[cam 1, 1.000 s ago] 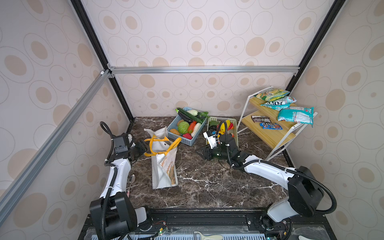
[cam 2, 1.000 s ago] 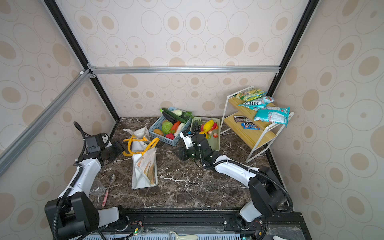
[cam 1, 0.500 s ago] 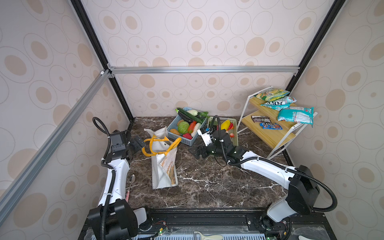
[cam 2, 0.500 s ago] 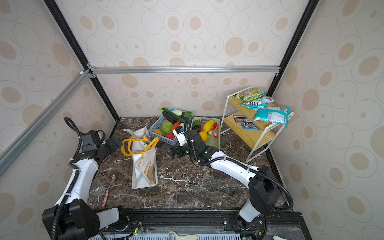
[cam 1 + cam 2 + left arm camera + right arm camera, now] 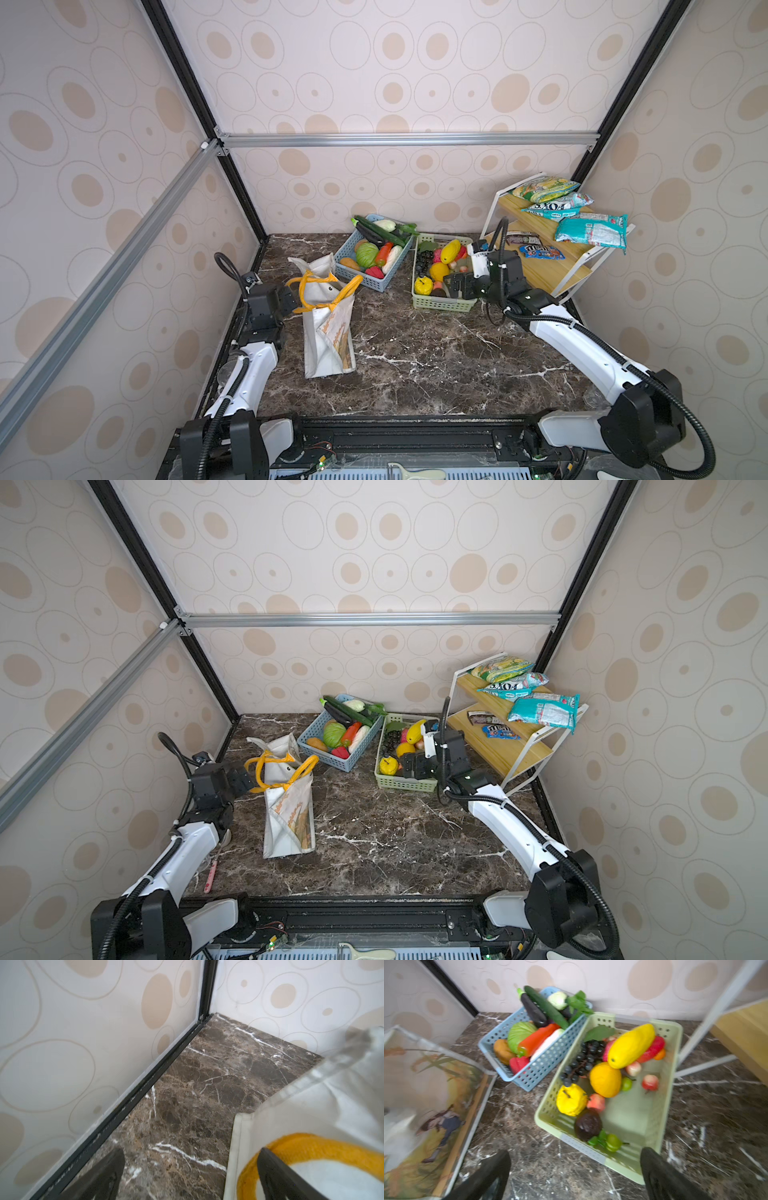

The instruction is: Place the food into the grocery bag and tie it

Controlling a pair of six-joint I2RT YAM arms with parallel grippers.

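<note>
The grocery bag stands on the marble at the left, its yellow handles bunched on top. My left gripper is open right beside those handles. In the left wrist view one fingertip overlaps a handle and marble, the bag's edge and part of that handle lie between the jaws. The food lies in the green basket. My right gripper hovers open over that basket's near edge, holding nothing.
A blue basket of toy vegetables sits between bag and green basket. A wooden shelf with snack packets stands at the right. A pink spoon lies by the left arm, close to the side wall.
Both grippers have opened wider. My right gripper swung left toward the bag, then came back over the green basket's near edge. My left gripper edged closer to the handles.
</note>
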